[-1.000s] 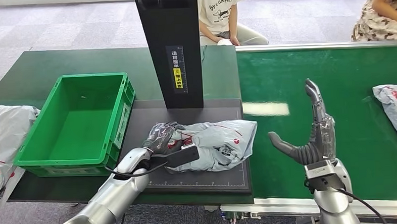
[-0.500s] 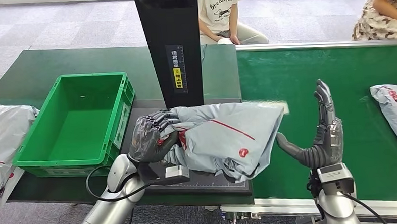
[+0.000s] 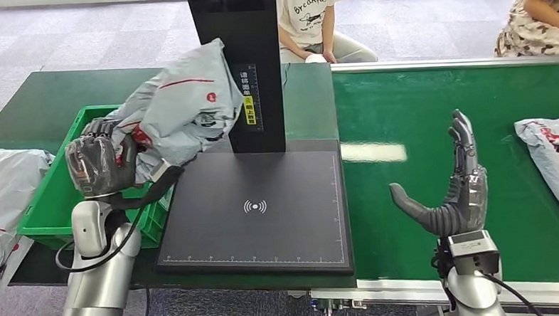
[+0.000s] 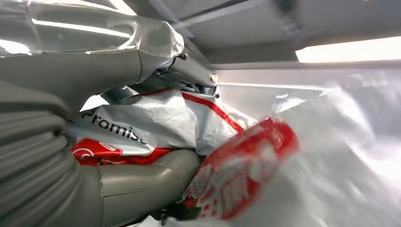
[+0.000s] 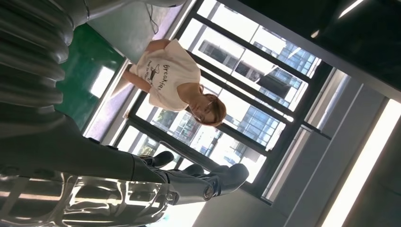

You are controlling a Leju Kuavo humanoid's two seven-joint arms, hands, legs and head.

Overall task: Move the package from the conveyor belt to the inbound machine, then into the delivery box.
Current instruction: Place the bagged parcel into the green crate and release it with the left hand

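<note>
The head view shows the left hand (image 3: 100,164) gripping the grey package (image 3: 178,109) aloft over the green delivery box (image 3: 48,204), beside the inbound machine (image 3: 254,209). Its wrist view adds red print crumpled against the thumb. The right hand (image 3: 452,193) is spread, empty, above the conveyor belt (image 3: 416,102).

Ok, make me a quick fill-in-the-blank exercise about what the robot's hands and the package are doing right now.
1. The grey package is gripped by the robot's ____ hand.
2. The package hangs above the ____ crate.
3. The right hand hovers over the conveyor belt with its fingers ____.
4. The black scanner pad has ____ lying on it.

Missing words: left; green; spread; nothing
</note>
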